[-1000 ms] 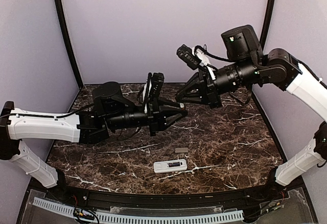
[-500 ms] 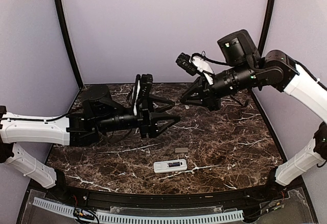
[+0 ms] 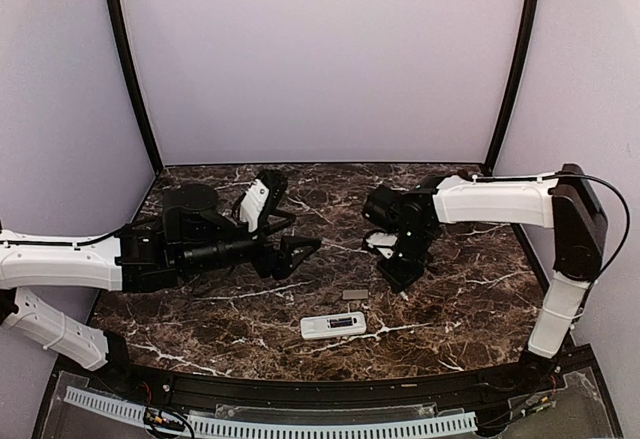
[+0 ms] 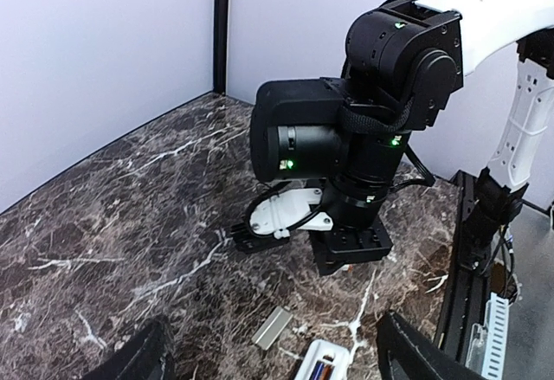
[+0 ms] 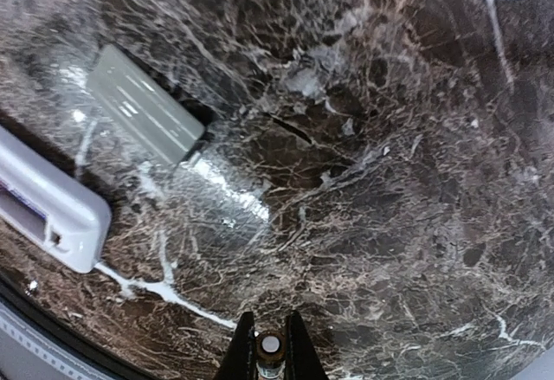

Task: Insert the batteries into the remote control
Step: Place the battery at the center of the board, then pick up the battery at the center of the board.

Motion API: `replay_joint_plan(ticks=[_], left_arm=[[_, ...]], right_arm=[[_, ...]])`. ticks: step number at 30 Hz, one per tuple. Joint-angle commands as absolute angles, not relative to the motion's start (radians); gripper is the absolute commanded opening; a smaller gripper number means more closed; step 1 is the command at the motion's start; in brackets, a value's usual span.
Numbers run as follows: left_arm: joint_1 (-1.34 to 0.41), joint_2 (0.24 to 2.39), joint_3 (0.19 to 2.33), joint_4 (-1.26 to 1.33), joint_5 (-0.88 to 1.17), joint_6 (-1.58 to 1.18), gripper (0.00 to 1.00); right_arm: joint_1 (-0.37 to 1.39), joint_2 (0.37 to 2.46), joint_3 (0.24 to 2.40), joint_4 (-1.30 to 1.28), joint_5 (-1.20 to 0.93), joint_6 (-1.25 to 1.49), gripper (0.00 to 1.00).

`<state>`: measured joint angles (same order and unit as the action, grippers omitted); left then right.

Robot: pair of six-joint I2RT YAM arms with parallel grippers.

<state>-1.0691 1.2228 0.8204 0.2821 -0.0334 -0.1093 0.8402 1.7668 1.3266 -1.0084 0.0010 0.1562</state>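
Observation:
The white remote control lies near the table's front edge with its back up and its compartment open. In the left wrist view the remote control shows a battery lying inside. The small flat grey cover lies just behind it. My right gripper points down at the marble, to the right of and behind the cover. It is shut on a battery, seen end-on between the fingertips. My left gripper hovers to the left of the remote, open and holding nothing; its dark fingers frame the bottom of the wrist view.
Dark veined marble covers the table inside lilac walls. A black rail and a white slotted strip run along the near edge. The right arm's white link reaches across the right half of the table.
The right arm has swung down from high at the back to just above the marble. The left gripper has opened wide and drawn back to the left.

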Motion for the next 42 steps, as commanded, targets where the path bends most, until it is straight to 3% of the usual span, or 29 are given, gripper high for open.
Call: replay_joint_plan(ticks=[1, 12, 17, 22, 31, 42], left_arm=[[-1.06, 1.162, 0.801, 0.227, -0.102, -0.09, 0.8], [-1.055, 1.143, 0.805, 0.202, -0.128, -0.049, 0.8], [-1.054, 1.143, 0.809, 0.201, -0.126, -0.042, 0.8], [-1.052, 1.144, 0.81, 0.202, -0.121, -0.037, 0.8], [-1.049, 1.143, 0.804, 0.198, -0.114, -0.033, 0.81], [-1.049, 1.137, 0.805, 0.195, -0.101, -0.033, 0.81]], right_arm=[[0.839, 1.836, 1.306, -0.987, 0.026, 0.256, 0.0], [0.812, 1.946, 1.244, -0.909, -0.026, 0.312, 0.12], [0.809, 1.955, 1.221, -0.891, -0.037, 0.327, 0.28], [0.807, 1.929, 1.19, -0.881, -0.043, 0.354, 0.35], [0.813, 1.789, 1.026, -0.827, -0.055, 0.455, 0.4], [0.864, 1.771, 1.007, -0.747, -0.015, 0.469, 0.34]])
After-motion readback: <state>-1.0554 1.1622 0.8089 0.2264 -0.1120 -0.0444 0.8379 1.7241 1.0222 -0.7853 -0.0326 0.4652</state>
